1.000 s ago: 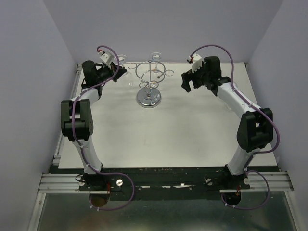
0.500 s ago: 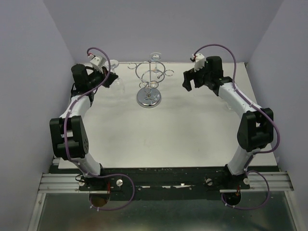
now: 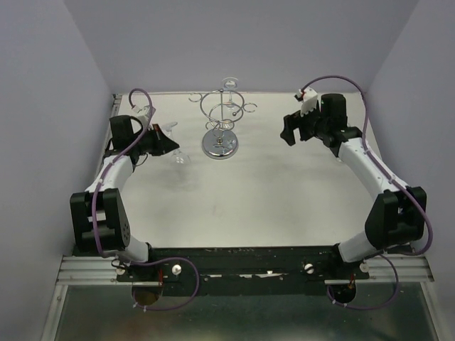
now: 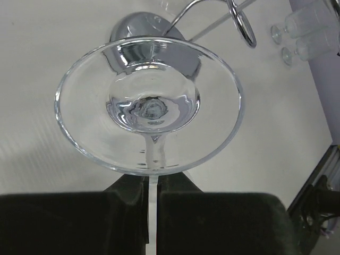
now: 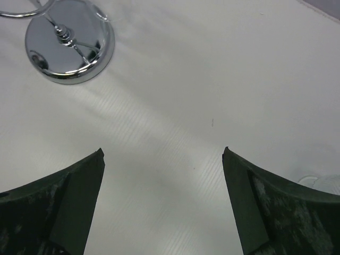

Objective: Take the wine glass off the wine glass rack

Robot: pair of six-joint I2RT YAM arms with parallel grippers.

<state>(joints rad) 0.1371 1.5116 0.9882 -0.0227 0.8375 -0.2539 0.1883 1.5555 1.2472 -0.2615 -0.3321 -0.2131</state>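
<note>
Standing at the near edge and looking across the white table (image 3: 249, 206), I see the wine glass rack (image 3: 222, 114) at about twelve o'clock, upright on its mirrored disc base (image 3: 220, 145), with a glass hanging in one of its chrome loops. Another wine glass (image 4: 154, 106) is off the rack, at roughly eight o'clock from the base and near it but apart from the wire. The left gripper (image 4: 151, 186) has its dark fingers (image 4: 125, 196) closed tight on the thin stem, which runs up between them in the left wrist view. The clear glass sticks out ahead of the gripper, above the tabletop. Over at three o'clock from the rack, the right gripper (image 5: 163, 153) hangs with its jaws spread wide and nothing between them.
</note>
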